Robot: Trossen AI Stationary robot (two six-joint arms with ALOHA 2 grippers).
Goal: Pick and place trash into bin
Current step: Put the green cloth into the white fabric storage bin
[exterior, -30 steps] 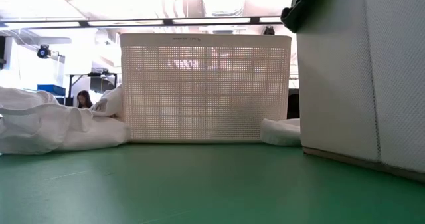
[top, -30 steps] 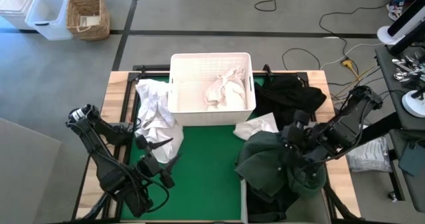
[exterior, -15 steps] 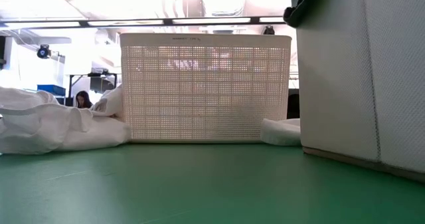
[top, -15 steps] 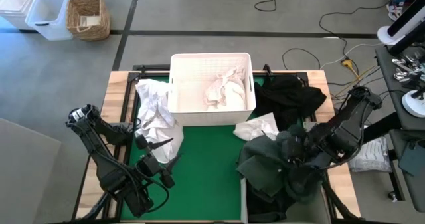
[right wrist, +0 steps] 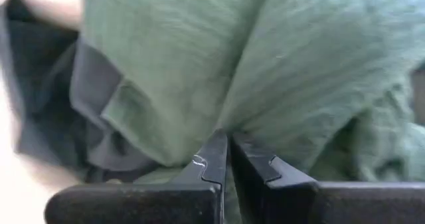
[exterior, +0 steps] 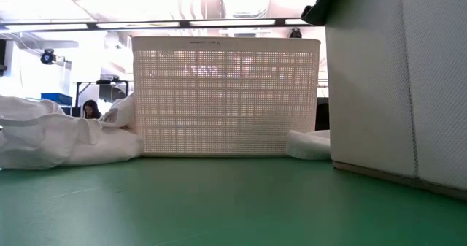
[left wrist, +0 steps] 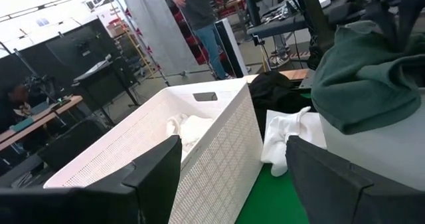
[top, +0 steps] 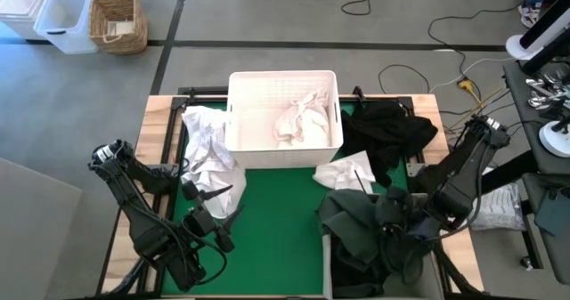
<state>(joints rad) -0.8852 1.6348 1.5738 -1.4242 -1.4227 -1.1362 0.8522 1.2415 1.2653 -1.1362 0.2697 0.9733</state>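
The right gripper point(right wrist: 229, 159) has its two fingers pressed nearly together, with a fold of the dark green garment point(right wrist: 265, 64) pinched between the tips — the right wrist view is filled with that ribbed green cloth. From above, the same gripper point(top: 398, 231) sits at the near right of the table, down among the heaped green garment point(top: 352, 224).

The left gripper point(left wrist: 232, 177) stands well open and holds nothing; its dark fingers point(left wrist: 156, 174) frame the white tub point(left wrist: 192, 141) ahead of it. In the high view it point(top: 216, 222) waits at the near left, over the green mat point(top: 272, 220), just beside a crumpled white sheet point(top: 207, 149).

The high view alone lays out the whole spread: the white tub point(top: 283, 109) at the far middle with white sheets inside, a black garment point(top: 387, 129) to its right, and a smaller white sheet point(top: 346, 170) between the tub and the green cloth.

The low view shows neither gripper — only the tub's perforated wall point(exterior: 226, 96), white sheets point(exterior: 55, 136) low on either side of it, and a pale box wall point(exterior: 394, 85) at the right with a scrap of dark cloth point(exterior: 314, 11) over its top edge. A person point(exterior: 92, 109) sits far behind.

The left wrist view adds the tub's handle slot and a person point(left wrist: 199, 11) standing beyond the table.
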